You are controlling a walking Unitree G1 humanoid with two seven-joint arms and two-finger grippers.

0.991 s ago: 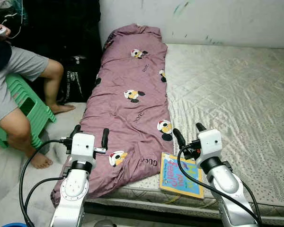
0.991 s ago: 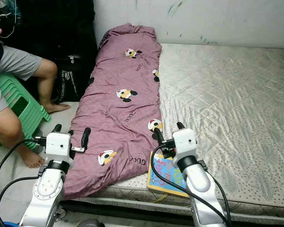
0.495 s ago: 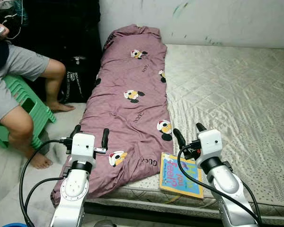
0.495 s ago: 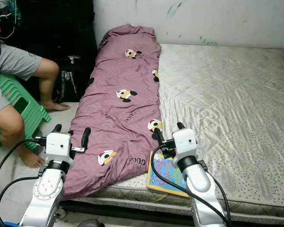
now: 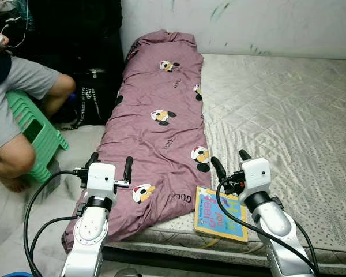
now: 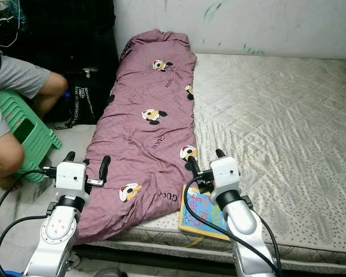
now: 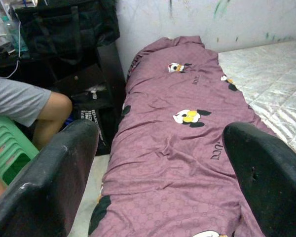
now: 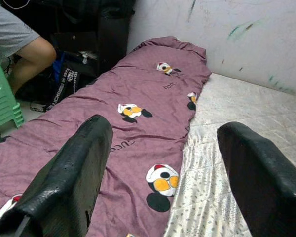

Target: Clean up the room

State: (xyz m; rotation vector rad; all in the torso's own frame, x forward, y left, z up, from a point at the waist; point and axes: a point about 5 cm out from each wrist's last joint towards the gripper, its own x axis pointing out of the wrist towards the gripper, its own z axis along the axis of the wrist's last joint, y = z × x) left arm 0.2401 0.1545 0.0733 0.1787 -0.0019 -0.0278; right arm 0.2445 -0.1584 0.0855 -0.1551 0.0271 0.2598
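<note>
A purple quilt (image 5: 161,121) printed with cartoon ducks lies lengthwise along the left side of a bare quilted mattress (image 5: 282,109). A colourful children's book (image 5: 219,212) rests at the mattress's near edge, just right of the quilt's lower corner. My left gripper (image 5: 109,163) hovers open over the quilt's near left edge. Above the book and the quilt's lower right corner, my right gripper (image 5: 229,161) is open too, nothing between its fingers. Both wrist views look along the quilt (image 7: 182,148) toward the wall.
A person (image 5: 11,109) in grey shorts sits on a green plastic stool (image 5: 32,130) at the left. A black bag (image 5: 92,95) and dark furniture stand beside the bed's head. Pale wall (image 5: 248,23) runs behind the mattress; floor (image 5: 23,225) lies to the left.
The seated person has pulled the legs back toward the stool, feet withdrawn from beside the bed. Both my grippers and the view stay still.
</note>
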